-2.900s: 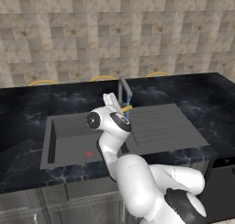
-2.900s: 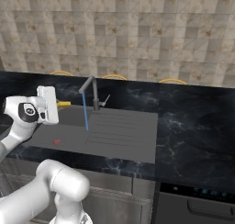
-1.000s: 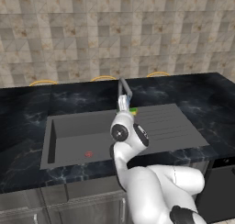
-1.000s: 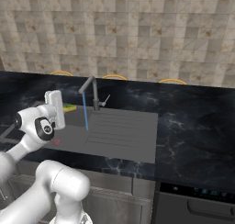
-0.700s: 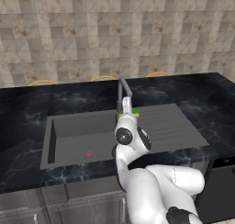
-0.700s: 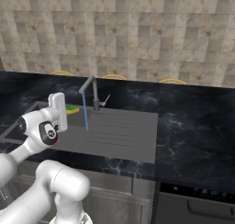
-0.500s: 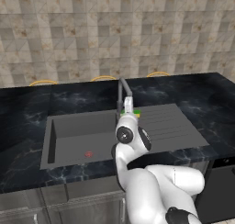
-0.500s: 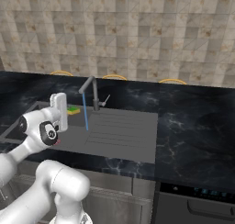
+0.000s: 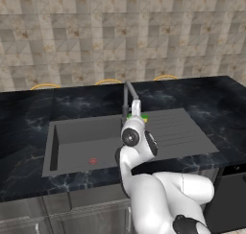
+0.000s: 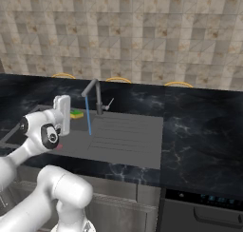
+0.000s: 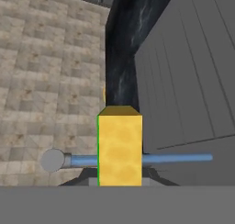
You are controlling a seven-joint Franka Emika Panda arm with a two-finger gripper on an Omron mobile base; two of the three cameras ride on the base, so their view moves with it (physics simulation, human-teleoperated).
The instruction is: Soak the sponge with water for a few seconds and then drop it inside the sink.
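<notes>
My gripper [image 10: 72, 114] is shut on the sponge [image 10: 77, 114], a small yellow block with a green face, held above the sink [image 10: 126, 140] near the tap. In the left base view the sponge [image 9: 140, 117] peeks out beside the gripper [image 9: 138, 113], just right of the tap's base. The water [image 10: 88, 116] falls as a thin blue stream from the spout, a little right of the sponge. In the hand view the sponge [image 11: 120, 147] sits upright in the gripper [image 11: 120, 179], and the water [image 11: 176, 158] crosses the picture behind it. I cannot tell whether they touch.
The dark tap [image 9: 129, 95] rises at the sink's back edge between the basin [image 9: 81, 146] and the ribbed drainboard [image 9: 173, 130]. A red spot [image 9: 92, 160] marks the basin floor. Black marbled countertop [image 10: 204, 131] surrounds the sink, and a tiled wall [image 9: 120, 31] stands behind.
The gripper has carried the sponge from over the basin rightward, up to the tap and the stream. The water keeps running.
</notes>
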